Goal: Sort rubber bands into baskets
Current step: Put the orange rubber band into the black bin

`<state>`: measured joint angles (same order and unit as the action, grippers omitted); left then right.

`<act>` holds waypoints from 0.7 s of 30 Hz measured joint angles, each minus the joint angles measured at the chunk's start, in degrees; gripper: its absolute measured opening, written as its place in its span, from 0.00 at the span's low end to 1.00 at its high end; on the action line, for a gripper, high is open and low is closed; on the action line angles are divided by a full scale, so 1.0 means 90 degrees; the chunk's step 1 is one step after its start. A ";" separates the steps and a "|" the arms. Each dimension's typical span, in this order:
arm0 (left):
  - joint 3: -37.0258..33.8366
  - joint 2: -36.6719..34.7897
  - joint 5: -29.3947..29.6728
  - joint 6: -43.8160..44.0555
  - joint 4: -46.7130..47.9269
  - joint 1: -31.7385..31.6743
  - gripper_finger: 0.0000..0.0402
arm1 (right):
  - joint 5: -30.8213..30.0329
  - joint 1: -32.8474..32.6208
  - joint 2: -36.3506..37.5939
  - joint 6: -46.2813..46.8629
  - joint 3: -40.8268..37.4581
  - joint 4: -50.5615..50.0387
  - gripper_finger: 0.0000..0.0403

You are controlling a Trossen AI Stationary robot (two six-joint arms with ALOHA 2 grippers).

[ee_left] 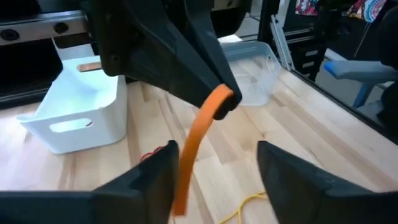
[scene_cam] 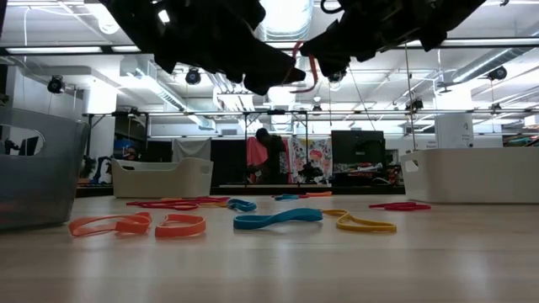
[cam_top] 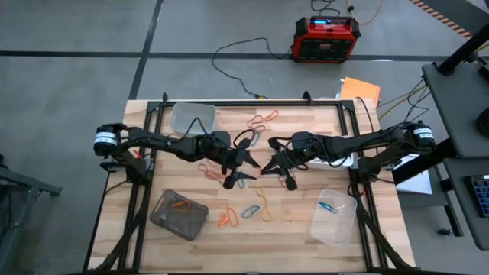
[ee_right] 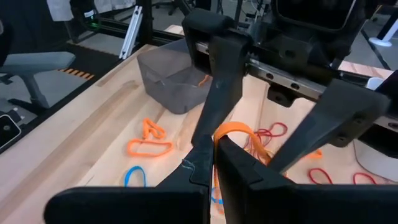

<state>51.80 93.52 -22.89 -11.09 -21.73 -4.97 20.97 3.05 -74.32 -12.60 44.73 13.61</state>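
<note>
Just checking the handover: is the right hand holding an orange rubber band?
Yes, the left wrist view shows the right hand pinching an orange rubber band that hangs between the left hand's open fingers.

Pale wood table [cam_top: 306, 229], matt; translucent plastic baskets [cam_top: 333, 218]; rubber bands [scene_cam: 278, 219].

Overhead, table-level and two close wrist views, all sharing the table [cam_top: 306, 229] centre.

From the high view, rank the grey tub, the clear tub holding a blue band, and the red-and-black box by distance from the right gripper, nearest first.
Measured from the right gripper:
1. Clear tub with blue band, front right corner.
2. Grey tub, front left.
3. Red-and-black box, on the floor beyond the table.
</note>
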 joint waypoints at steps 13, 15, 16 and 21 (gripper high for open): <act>0.0001 -0.0189 0.0172 0.0171 0.0433 0.0000 0.00 | -0.0005 0.0023 0.0000 0.0484 0.0000 0.0012 0.11; 0.0001 -0.0300 0.0174 0.0250 0.0606 0.0000 0.00 | -0.0009 0.0039 0.0000 0.0594 0.0000 0.0012 0.18; 0.0001 -0.0361 0.0172 0.0328 0.0718 0.0000 0.00 | -0.0024 0.0040 0.0000 0.0614 0.0000 0.0009 0.22; 0.0265 -0.0918 0.0168 0.1212 0.2779 0.0101 0.00 | -0.0170 0.0052 0.0002 0.0584 0.0000 -0.0116 0.39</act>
<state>54.19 85.26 -21.38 -0.19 3.28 -4.06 19.44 3.52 -74.30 -7.35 44.73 12.56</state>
